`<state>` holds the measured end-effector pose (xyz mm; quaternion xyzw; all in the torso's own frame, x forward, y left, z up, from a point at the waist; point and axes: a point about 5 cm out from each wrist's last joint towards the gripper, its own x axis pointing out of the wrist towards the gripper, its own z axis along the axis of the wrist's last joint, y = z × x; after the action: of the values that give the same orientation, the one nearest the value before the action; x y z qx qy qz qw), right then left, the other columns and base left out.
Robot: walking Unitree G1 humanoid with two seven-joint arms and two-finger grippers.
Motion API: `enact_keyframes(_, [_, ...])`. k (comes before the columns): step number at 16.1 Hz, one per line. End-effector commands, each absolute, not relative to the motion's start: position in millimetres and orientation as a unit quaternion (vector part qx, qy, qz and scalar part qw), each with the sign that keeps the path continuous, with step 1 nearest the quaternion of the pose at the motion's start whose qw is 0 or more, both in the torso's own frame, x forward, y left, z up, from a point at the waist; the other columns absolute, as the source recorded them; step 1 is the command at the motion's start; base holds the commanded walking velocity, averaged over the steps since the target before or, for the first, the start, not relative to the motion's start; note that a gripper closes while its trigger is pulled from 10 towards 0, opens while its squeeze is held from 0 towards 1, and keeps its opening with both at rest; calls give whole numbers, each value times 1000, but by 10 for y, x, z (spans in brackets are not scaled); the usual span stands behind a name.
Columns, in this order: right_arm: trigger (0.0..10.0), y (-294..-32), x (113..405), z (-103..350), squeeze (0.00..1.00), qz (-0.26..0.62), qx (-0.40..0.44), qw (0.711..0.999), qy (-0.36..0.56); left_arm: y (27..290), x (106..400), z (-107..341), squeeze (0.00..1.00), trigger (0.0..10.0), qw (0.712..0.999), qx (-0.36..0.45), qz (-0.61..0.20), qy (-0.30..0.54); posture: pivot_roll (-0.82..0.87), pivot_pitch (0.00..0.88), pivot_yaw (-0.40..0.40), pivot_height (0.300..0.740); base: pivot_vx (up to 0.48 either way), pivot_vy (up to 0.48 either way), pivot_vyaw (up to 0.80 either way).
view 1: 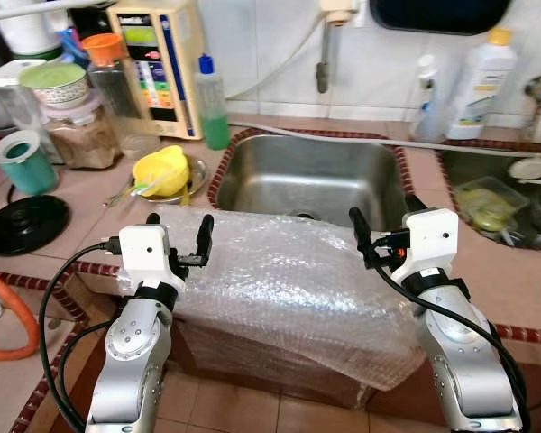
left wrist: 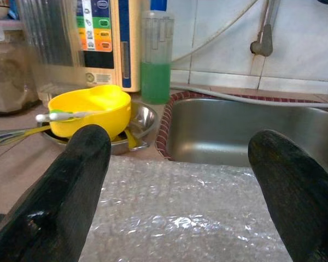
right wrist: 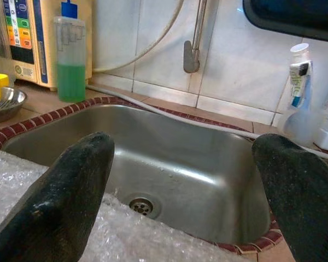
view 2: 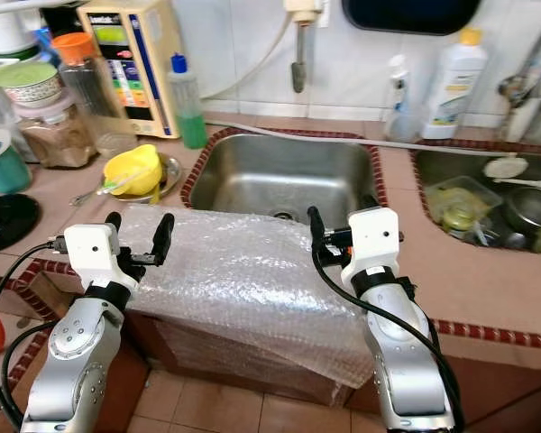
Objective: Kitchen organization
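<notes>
A sheet of bubble wrap (view 1: 288, 271) lies over the front edge of the tiled counter and hangs down past it, just before the steel sink (view 1: 316, 176). My left gripper (view 1: 178, 225) hovers open over the sheet's left end, nothing between its fingers. Over the sheet's right end, near the sink's front right corner, my right gripper (view 1: 384, 212) is open and empty too. The left wrist view looks between the black fingers (left wrist: 71, 185) at a yellow bowl (left wrist: 90, 112). The right wrist view looks into the sink's drain (right wrist: 141, 206).
Left of the sink stand the yellow bowl (view 1: 162, 170) on a steel dish, a green soap bottle (view 1: 213, 104), jars (view 1: 81, 135), a teal cup (view 1: 25, 162) and a black lid (view 1: 22, 224). A second sink (view 1: 505, 203) with dishes lies right, bottles (view 1: 482, 81) behind it.
</notes>
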<state>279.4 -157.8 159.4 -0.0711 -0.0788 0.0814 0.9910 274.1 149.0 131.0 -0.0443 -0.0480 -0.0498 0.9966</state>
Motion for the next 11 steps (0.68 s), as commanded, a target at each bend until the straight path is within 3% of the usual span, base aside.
enact_keyframes(1, [10000,-1596,2813,1614,0,71,-68,992,-85,1475,2764,1334,0,10000,997,-37,-54,-49,-7,0,50,740,0,0,0])
enact_keyframes(11, [10000,-1564,2810,1649,0,74,-65,991,-95,1413,2764,1417,0,10000,993,-40,-85,-73,-9,0,55,740,0,0,0])
